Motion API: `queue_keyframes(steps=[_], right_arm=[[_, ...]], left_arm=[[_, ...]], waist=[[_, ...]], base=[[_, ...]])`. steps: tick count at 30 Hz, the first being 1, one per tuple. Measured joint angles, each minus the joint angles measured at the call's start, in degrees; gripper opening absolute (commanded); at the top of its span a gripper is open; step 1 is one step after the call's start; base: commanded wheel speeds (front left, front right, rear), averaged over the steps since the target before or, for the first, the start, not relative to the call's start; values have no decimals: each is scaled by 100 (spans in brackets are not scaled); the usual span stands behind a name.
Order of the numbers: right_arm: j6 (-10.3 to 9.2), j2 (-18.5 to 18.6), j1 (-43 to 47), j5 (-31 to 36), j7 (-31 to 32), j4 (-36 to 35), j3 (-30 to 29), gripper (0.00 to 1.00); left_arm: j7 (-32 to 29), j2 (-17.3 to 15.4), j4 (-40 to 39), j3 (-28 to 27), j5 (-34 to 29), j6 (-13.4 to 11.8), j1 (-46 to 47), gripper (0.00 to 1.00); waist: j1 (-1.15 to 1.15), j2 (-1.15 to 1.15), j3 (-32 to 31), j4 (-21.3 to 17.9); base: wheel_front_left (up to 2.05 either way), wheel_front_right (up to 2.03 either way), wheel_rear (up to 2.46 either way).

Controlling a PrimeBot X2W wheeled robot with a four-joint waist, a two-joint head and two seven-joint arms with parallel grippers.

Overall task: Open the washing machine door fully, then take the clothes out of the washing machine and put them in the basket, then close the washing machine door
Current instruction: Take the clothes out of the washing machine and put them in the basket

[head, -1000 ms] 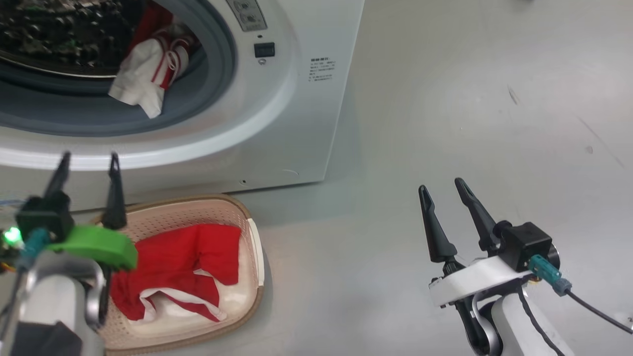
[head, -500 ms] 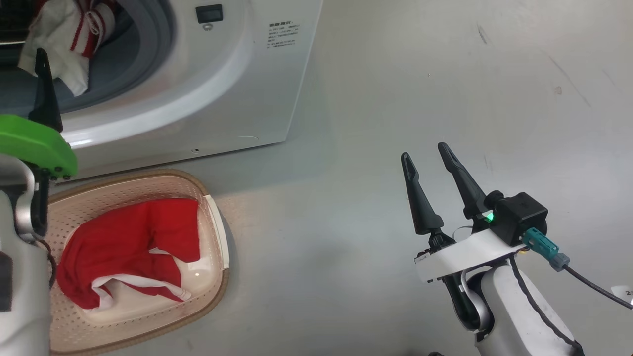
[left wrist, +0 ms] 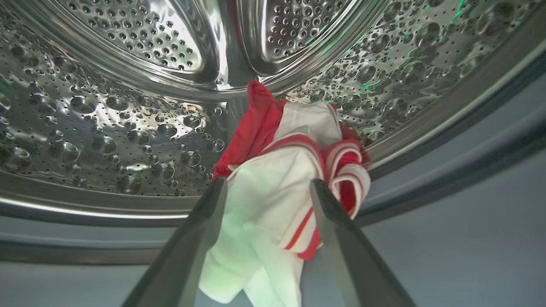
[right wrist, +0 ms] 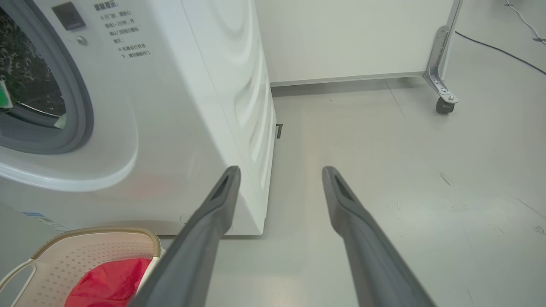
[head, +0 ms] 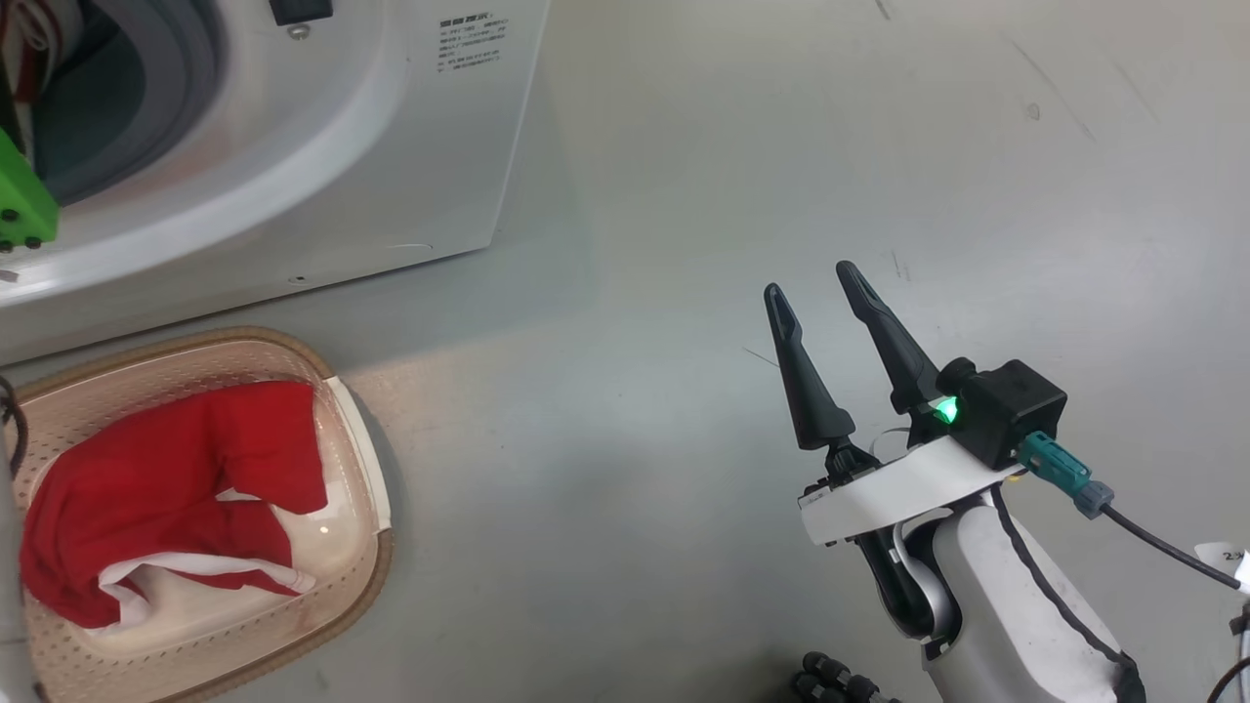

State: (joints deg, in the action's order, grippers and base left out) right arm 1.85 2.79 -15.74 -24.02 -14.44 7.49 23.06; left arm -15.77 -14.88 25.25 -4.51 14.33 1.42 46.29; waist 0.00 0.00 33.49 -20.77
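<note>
Clothes [left wrist: 279, 187] seemingly between left gripper [left wrist: 268, 182] fingers [left wrist: 198, 241]

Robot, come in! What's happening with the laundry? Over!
Left hand open, aimed at red-and-white fabric garment at steel drum lip, not gripped. Right hand open over floor. Red garment already in cream perforated basket. Nothing blocking.

You're working in what looks like a lab or test room, not a home laundry. The washing machine [right wrist: 192, 106] stands free on a bare, scuffed grey floor [right wrist: 384, 179]. Beyond it, a plain white partition panel [right wrist: 349, 38] sits on a metal bracket with a caster [right wrist: 442, 89]. A loose black cable [right wrist: 499, 50] trails across the floor's far corner.
</note>
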Motion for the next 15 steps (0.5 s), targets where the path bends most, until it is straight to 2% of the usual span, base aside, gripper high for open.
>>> queue_keyframes(steps=[9, 15], right_arm=[[-49, -1, -49, -167, 0, -36, 110, 100], [-59, -3, -66, -169, 0, -49, 122, 100]], left_arm=[[-357, -215, 426, 34, -168, -41, 398, 100], [-445, -225, 731, 71, -188, -41, 637, 100]], waist=[[0, 0, 146, -190], [0, 0, 224, -252]], base=[[0, 0, 0], [0, 0, 0]])
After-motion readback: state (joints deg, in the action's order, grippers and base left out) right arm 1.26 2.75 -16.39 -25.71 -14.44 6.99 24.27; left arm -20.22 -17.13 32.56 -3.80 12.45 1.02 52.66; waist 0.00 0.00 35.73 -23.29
